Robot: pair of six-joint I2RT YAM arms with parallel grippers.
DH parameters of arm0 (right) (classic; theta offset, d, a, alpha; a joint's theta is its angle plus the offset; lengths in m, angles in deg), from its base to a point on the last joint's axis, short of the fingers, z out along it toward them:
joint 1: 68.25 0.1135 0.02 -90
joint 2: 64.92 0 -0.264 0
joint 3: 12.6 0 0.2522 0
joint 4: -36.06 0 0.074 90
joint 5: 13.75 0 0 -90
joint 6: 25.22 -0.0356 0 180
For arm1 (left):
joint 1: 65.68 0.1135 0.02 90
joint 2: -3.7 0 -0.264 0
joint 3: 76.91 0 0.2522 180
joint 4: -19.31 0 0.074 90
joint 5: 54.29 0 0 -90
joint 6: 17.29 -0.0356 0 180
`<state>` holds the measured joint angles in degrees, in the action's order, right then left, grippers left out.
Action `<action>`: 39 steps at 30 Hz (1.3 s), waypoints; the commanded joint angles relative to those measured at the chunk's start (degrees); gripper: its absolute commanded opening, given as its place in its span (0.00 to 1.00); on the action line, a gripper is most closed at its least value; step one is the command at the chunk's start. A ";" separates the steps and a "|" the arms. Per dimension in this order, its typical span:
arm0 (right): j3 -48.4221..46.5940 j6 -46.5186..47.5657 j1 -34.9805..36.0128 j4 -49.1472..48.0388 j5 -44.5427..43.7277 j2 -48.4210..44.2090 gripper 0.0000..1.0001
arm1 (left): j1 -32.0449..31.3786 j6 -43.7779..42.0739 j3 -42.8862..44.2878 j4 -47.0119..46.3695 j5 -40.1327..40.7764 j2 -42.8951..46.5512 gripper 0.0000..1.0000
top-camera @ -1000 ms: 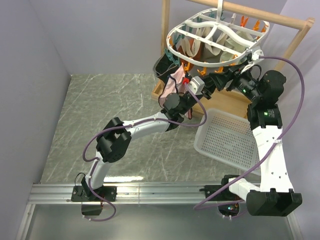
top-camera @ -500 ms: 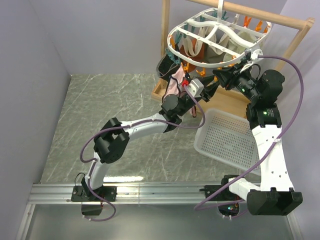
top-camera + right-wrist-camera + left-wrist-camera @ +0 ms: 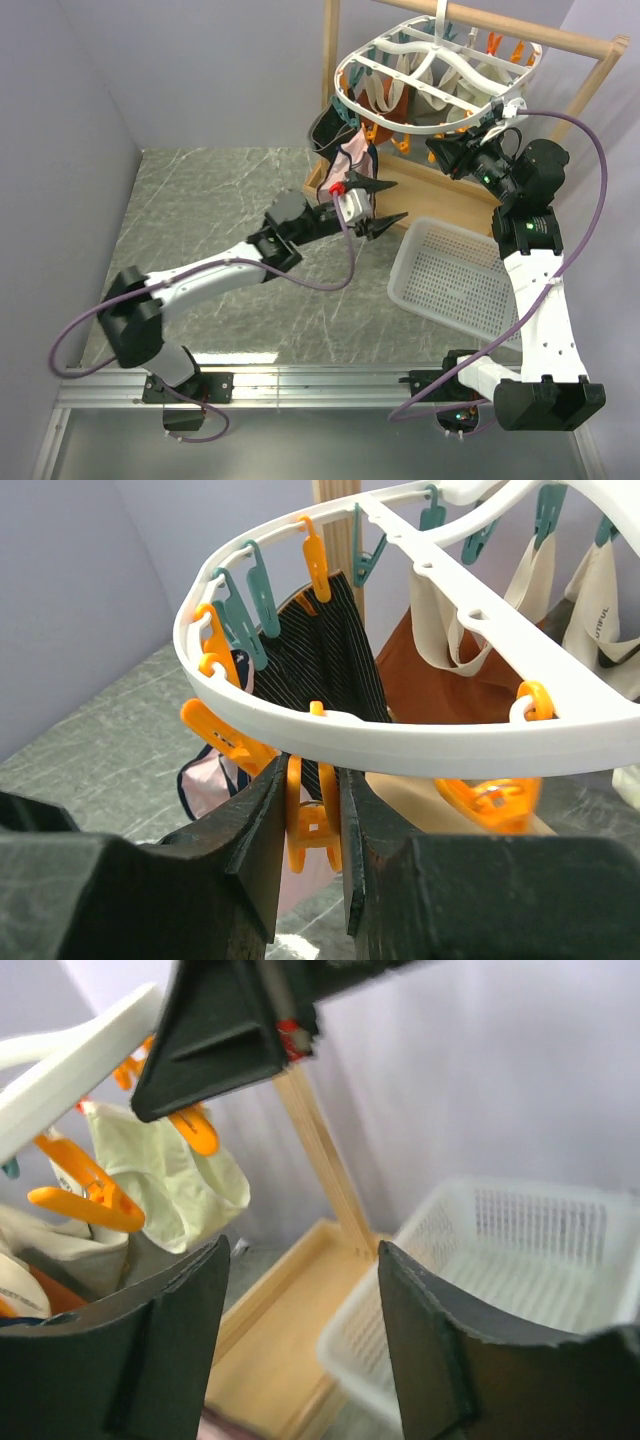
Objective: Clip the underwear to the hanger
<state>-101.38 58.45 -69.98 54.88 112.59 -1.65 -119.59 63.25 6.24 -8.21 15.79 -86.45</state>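
Observation:
The pale pink underwear (image 3: pixel 353 152) hangs at the left edge of the white oval hanger (image 3: pixel 400 118). In the right wrist view its navy-edged fabric (image 3: pixel 214 772) hangs just behind and left of my jaws. My right gripper (image 3: pixel 438 150) is under the hanger rim (image 3: pixel 420 742), shut on an orange peg (image 3: pixel 314 825). I cannot tell whether that peg bites the fabric. My left gripper (image 3: pixel 400 200) is open and empty, below and right of the underwear and apart from it. Its view (image 3: pixel 300 1260) faces the basket and the rack base.
The wooden rack frame (image 3: pixel 590 45) carries the hanger, and its base tray (image 3: pixel 275 1325) lies below. A white mesh basket (image 3: pixel 455 275) sits right of my left gripper. Black, cream and brown garments (image 3: pixel 330 655) hang on other orange and teal pegs (image 3: pixel 255 585).
My left arm has pulled back down and to the left, away from the hanger. Its jaws have opened and let go of the underwear, which stays hanging. The right gripper has barely moved.

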 commanded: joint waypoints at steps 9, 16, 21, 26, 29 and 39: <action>-2.85 -1.32 0.42 -1.89 -0.74 0.37 0.00 | 8.73 -57.23 21.30 68.82 -20.25 -3.27 0.69; -2.67 -1.06 0.68 -1.28 -0.57 0.28 0.00 | 7.77 -76.03 25.61 74.82 -16.38 -8.36 0.72; -3.20 -0.88 0.60 -0.84 -0.21 0.54 0.00 | 6.10 -80.45 30.54 77.84 -12.87 -11.71 0.79; -2.85 -0.97 0.68 -0.93 0.05 0.37 0.00 | 5.57 -84.15 33.79 79.41 -9.44 -14.79 0.82; -2.58 -0.97 0.60 -0.93 0.14 0.28 0.00 | 5.57 -85.03 36.16 80.30 -7.24 -16.63 0.84; -2.06 -0.70 0.68 -1.28 0.23 0.19 0.00 | 5.66 -86.61 40.30 80.56 -3.63 -21.03 0.82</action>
<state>-102.11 57.62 -69.72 55.05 112.41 -1.02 -113.88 -21.40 43.13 71.55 11.20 -106.75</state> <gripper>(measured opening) 0.302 0.824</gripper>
